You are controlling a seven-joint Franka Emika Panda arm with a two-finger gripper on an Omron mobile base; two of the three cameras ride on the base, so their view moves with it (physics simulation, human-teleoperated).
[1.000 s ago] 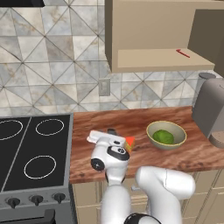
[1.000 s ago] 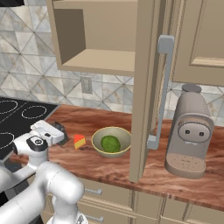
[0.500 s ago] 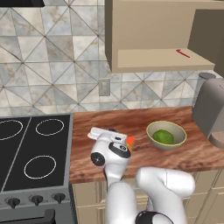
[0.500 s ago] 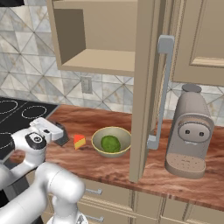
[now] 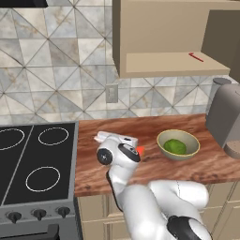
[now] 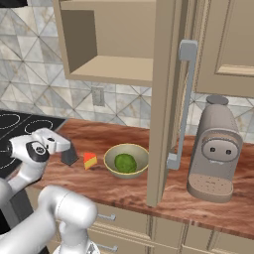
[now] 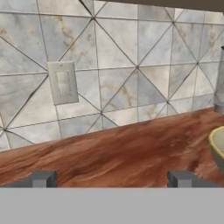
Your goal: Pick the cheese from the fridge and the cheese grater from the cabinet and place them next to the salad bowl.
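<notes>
- The jaws point(image 7: 111, 179) are wide open and hold nothing. The two dark tips stand far apart at the bottom of the hand view, with only the brown tabletop point(image 7: 113, 153) between them.
- The jaws point(image 6: 69, 155) hang low over the tabletop point(image 6: 149, 191), just beside the cheese point(image 6: 90, 160).
- The cheese is a small yellow wedge with a red face. It lies on the tabletop, close to the left of the salad bowl point(image 6: 126, 161), not touching it.
- In the left base view a little red bit of the cheese point(image 5: 140, 150) peeks out from behind the white arm.
- The salad bowl point(image 5: 177, 144) is tan and has green salad in it. Its rim point(image 7: 217, 146) peeks in at the right edge of the hand view.
- The cabinet point(image 6: 109, 44) above is open, with its door point(image 6: 166, 99) swung out.
- A thin red utensil point(image 5: 196, 56) lies on the cabinet shelf point(image 5: 168, 63).
- A tall grey machine point(image 6: 214, 149) stands to the right of the bowl.
- A black stove point(image 5: 33, 159) is on the left.
- A wall plug plate point(image 7: 63, 82) sits on the tiled wall.
</notes>
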